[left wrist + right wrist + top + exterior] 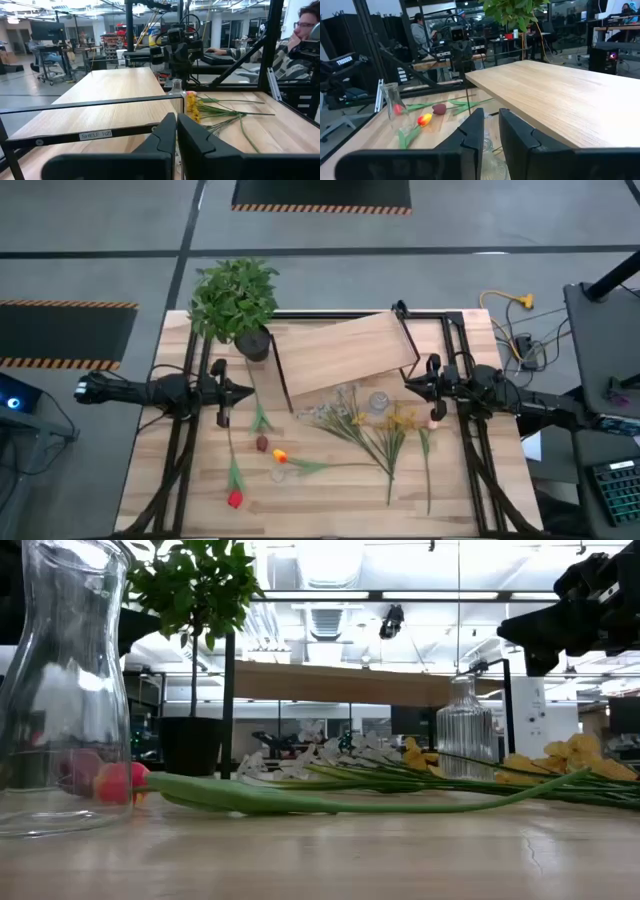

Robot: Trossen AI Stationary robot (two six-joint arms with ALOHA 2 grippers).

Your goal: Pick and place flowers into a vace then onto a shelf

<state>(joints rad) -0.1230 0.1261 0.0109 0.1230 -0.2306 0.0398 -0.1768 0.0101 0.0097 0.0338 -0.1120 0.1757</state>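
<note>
In the low view a clear vase (62, 690) is cut off by the left edge; the shelf (350, 683) legs are partly hidden by flowers (400, 775).
</note>
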